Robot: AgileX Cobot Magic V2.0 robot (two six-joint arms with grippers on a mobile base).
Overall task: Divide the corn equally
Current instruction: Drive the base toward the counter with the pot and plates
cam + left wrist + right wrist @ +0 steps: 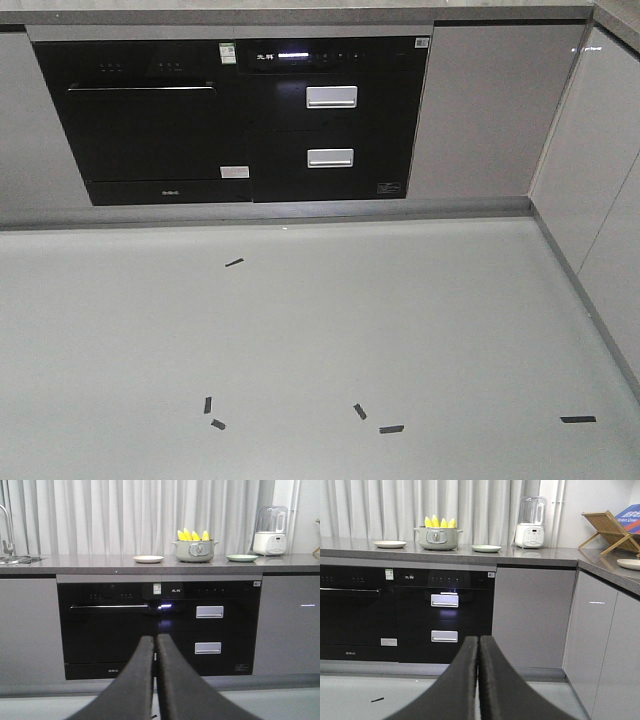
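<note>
By my count: four corn cobs (188,534), one pot (194,551), three plates (389,544), one blender (530,529), six black floor marks (391,429).

A grey countertop (75,560) crosses the upper frame. Just right of centre a cream plate (148,558), grey-green pot (194,550) and green plate (241,557) sit in a row, with a white blender (270,531) at upper right.

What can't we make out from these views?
Wrist views: pot hides all but the tips of the corn; count unsure.
Wrist views: white plate, green plate seen edge-on, tops unseen.
Front view: frame's top edge cuts off the countertop; no corn, pot or plates.
</note>
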